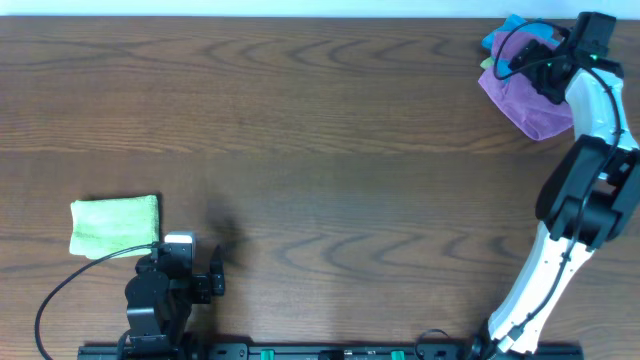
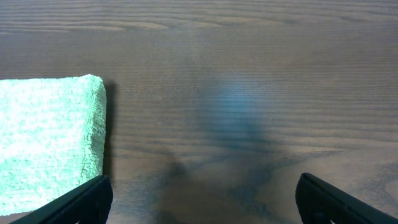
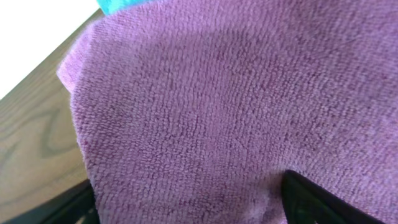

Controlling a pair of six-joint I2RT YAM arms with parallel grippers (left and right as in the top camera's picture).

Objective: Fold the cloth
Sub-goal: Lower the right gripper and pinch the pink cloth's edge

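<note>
Tabletop: dark wood grain.
Purple cloth: rumpled, far right corner, partly over a blue cloth.
Green cloth: folded rectangle, near left.
Right hand: fingers spread wide, directly over the purple cloth.
Left hand: fingers apart, holding nothing, over bare wood just right of the green cloth.

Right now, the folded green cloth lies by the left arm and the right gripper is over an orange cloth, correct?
No: the right gripper is over a purple cloth, as the right wrist view shows. The folded green cloth lies by the left arm.
</note>
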